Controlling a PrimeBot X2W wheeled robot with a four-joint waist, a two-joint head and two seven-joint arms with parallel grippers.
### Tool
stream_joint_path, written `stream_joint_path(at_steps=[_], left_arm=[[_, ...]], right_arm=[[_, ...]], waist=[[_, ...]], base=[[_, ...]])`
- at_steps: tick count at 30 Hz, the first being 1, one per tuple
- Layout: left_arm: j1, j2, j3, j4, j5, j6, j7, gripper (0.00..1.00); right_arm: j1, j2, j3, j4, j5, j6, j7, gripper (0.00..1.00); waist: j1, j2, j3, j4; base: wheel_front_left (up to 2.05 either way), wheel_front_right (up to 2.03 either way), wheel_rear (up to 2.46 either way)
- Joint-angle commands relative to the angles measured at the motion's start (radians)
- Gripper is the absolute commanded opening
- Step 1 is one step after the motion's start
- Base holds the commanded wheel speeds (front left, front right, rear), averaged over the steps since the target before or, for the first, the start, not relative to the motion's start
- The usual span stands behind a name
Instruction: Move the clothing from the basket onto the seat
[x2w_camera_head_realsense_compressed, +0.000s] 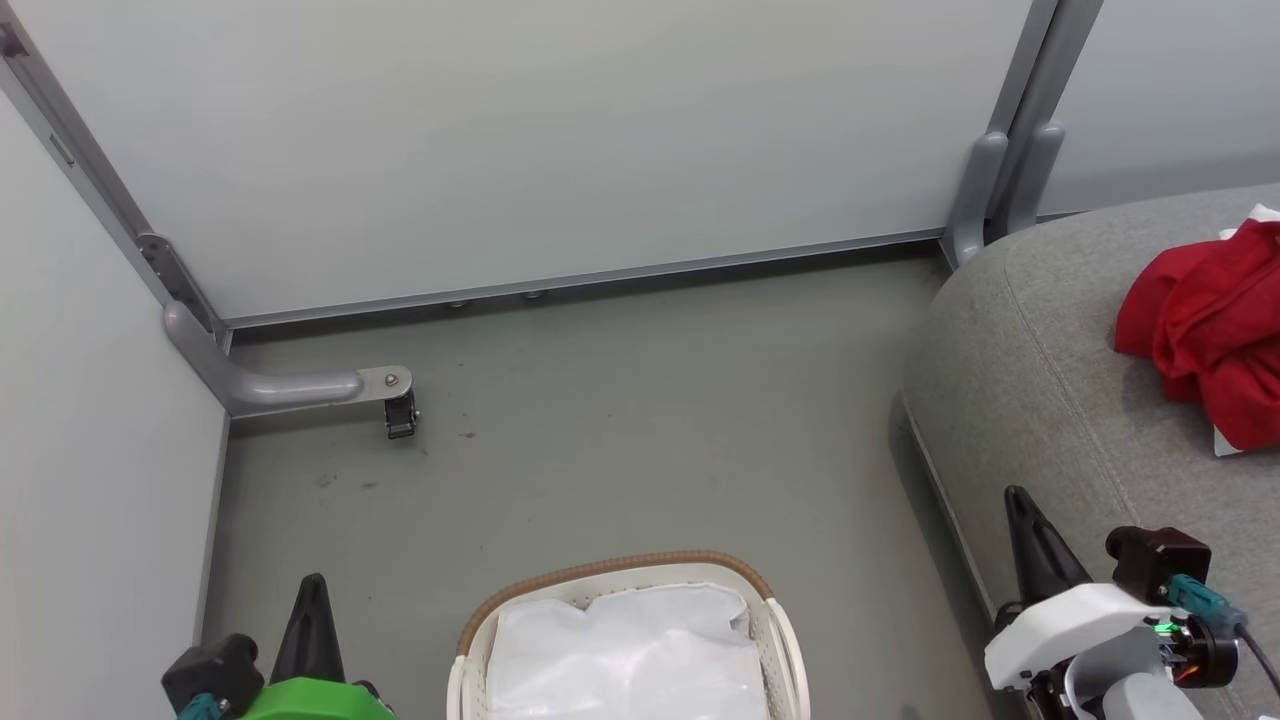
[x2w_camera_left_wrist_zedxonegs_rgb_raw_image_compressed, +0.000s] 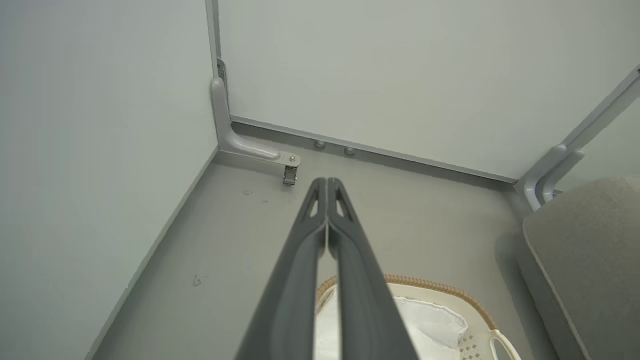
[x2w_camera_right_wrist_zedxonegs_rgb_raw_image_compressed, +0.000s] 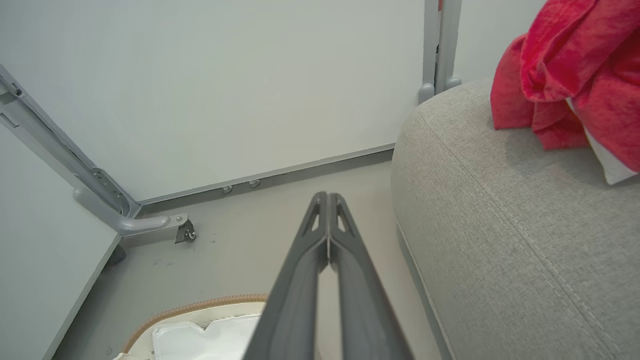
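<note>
Head view: the clothing (x2w_camera_head_realsense_compressed: 1205, 330) lies as a crumpled red heap w/ a bit of white at its edges on the seat (x2w_camera_head_realsense_compressed: 1040, 420), at the right side, resting directly on the grey cushion fabric. The basket (x2w_camera_head_realsense_compressed: 625, 572) stands on the floor (x2w_camera_head_realsense_compressed: 620, 420) at bottom centre, well apart from the clothing and near the seat's edge. Its brown rim curves along the far side, and inside it the white liner (x2w_camera_head_realsense_compressed: 630, 650) is visible, wrinkled. The left tool (x2w_camera_head_realsense_compressed: 313, 585) is at lower left, beside the basket. The right tool (x2w_camera_head_realsense_compressed: 1014, 495) is at lower right, by the seat's edge, btw basket and clothing. Left wrist view: the 2 dark fingers of the left tool are closed, tips pressed together w/ no object in the grip, and they point toward the corner where a small caster (x2w_camera_left_wrist_zedxonegs_rgb_raw_image_compressed: 289, 175) rests on the floor. Right wrist view: the right tool is closed in the same way, tips touching, w/ the seat and the red heap at its right and part of the basket rim at lower left. Pale wall panels (x2w_camera_head_realsense_compressed: 550, 130) close the space behind.
</note>
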Motion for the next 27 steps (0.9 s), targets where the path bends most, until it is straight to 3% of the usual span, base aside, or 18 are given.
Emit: stream_joint_path(at_steps=[1,27], left_arm=[[-0.021,0.003,0.007,-0.021,-0.048,-0.005,0.009,0.00],[-0.052,0.005,0.041,-0.069,-0.447,-0.033,0.113,0.00]], right_arm=[[-0.015,-0.005,-0.007,-0.023,0.051,0.000,0.010,0.00],[-0.006,-0.001,-0.029,-0.074,0.467,0.000,0.114,0.00]], waist=[[0.0000,0.0000,0.000,0.000],[0.0000,0.0000,-0.004,-0.002]], base=[[0.00,0.00,0.00],[0.00,0.00,0.00]])
